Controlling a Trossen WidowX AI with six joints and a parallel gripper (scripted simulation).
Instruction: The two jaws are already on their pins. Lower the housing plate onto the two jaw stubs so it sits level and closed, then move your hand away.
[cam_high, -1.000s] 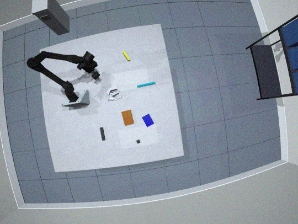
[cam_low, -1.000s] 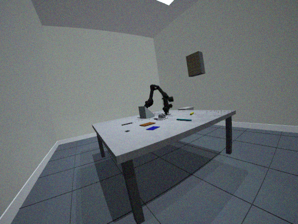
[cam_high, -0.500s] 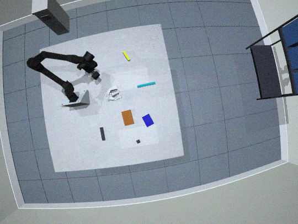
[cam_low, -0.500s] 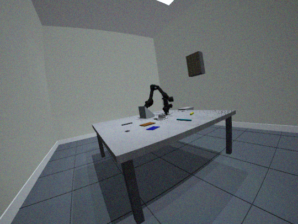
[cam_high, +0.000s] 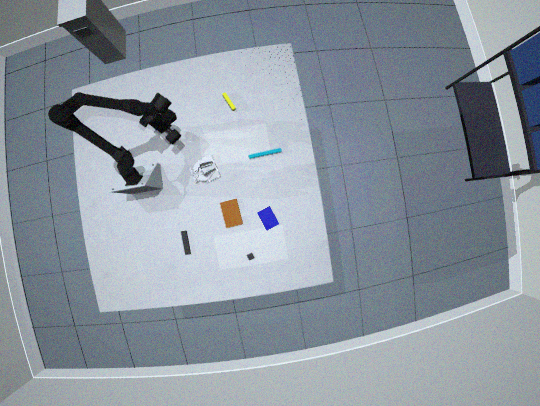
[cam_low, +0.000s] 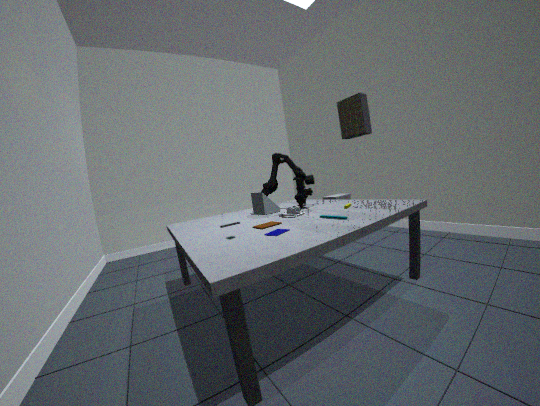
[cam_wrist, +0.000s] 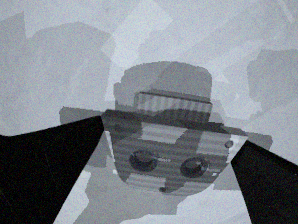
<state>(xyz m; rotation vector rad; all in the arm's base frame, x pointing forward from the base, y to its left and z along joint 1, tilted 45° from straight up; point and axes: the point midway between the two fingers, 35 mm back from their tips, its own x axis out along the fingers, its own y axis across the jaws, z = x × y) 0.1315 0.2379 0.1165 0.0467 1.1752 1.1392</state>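
Note:
In the wrist view a grey housing plate (cam_wrist: 165, 135) with two large round holes and small holes near its edge lies between my fingertips. A ribbed block (cam_wrist: 172, 105) shows just beyond its upper edge. My gripper (cam_wrist: 167, 132) (cam_low: 301, 204) is open, with a black finger at either side of the plate; whether they touch its edges I cannot tell. A pale assembly with dark slots (cam_high: 208, 171) (cam_low: 294, 210) sits on the table, beside the hand in the top view. The jaws, pins and stubs are too small to tell apart.
A yellow bar (cam_high: 229, 102), a teal bar (cam_high: 265, 153), an orange plate (cam_high: 231, 213), a blue plate (cam_high: 268, 218), a dark bar (cam_high: 186, 242) and a small dark block (cam_high: 250, 256) lie on the table (cam_high: 150, 280). A grey wedge (cam_high: 150, 182) stands by the arm's base.

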